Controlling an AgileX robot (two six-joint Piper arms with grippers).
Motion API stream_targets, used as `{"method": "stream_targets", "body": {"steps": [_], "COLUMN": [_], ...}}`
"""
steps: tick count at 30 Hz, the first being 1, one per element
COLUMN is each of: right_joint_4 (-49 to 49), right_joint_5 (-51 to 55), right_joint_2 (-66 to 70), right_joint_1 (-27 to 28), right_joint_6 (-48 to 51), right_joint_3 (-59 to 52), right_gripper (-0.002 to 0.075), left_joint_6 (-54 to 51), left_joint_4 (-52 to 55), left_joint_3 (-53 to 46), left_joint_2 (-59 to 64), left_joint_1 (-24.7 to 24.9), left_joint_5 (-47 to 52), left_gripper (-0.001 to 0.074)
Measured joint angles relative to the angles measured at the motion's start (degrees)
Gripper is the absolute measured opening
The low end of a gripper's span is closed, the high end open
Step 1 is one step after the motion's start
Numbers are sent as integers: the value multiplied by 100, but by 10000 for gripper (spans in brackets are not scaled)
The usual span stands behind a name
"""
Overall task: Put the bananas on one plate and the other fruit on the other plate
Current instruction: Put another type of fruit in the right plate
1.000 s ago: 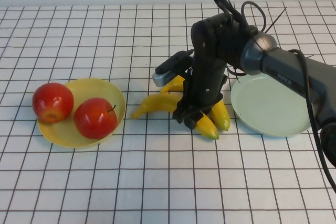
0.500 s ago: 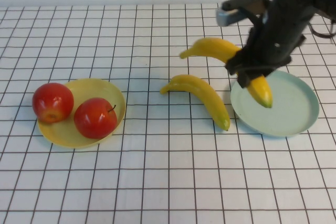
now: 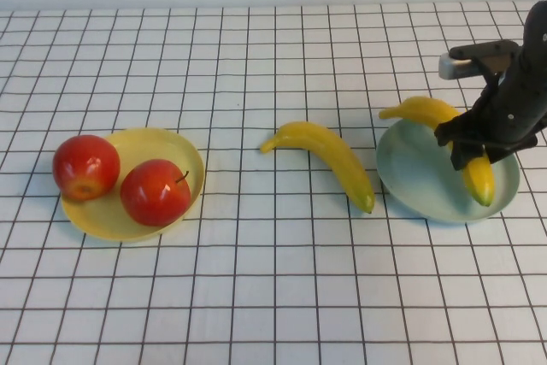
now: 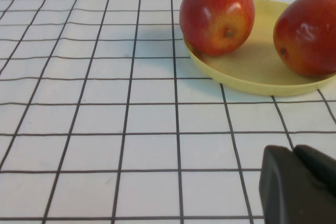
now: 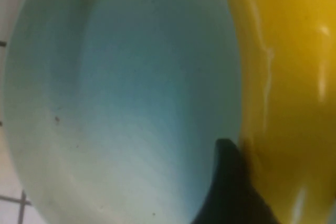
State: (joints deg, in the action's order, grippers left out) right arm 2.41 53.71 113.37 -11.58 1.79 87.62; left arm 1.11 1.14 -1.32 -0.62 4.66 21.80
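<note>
Your right pincer (image 3: 468, 144) has carried one banana (image 3: 444, 121) from mid-bench to the blue-green plate (image 3: 419, 179) and still pinches it over the dish; the second banana (image 3: 329, 151) has stayed behind on the bench (image 3: 273, 297). Both apples (image 3: 154, 191) sit on the yellow plate (image 3: 184, 156). Your left pincer (image 4: 299, 187), pressed together, hangs near them, so one banana remains.
</note>
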Motion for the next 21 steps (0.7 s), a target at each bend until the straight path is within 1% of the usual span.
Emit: {"method": "stream_targets", "body": {"steps": [2, 4, 6, 9, 14, 19, 21], "right_joint_4": [0, 17, 42, 67, 67, 89, 89], "right_joint_5": [-59, -66, -46, 174, 664, 821, 907], "right_joint_2": [138, 223, 232, 210, 201, 479, 762], "right_joint_1": [0, 0, -14, -172, -809, -1522, -1709], "right_joint_6": [0, 11, 58, 82, 310, 752, 820], "right_joint_3": [0, 0, 60, 499, 1559, 2203, 2368], "right_gripper": [405, 438, 454, 463, 466, 466, 466], "left_joint_6": [0, 0, 0, 0, 0, 0, 0], "left_joint_4": [0, 0, 0, 0, 0, 0, 0], "left_joint_3": [0, 0, 0, 0, 0, 0, 0], "left_joint_2": [0, 0, 0, 0, 0, 0, 0], "left_joint_1": [0, 0, 0, 0, 0, 0, 0], "left_joint_5": [0, 0, 0, 0, 0, 0, 0], "left_gripper": [0, -1, -1, -1, -1, -1, -1]}}
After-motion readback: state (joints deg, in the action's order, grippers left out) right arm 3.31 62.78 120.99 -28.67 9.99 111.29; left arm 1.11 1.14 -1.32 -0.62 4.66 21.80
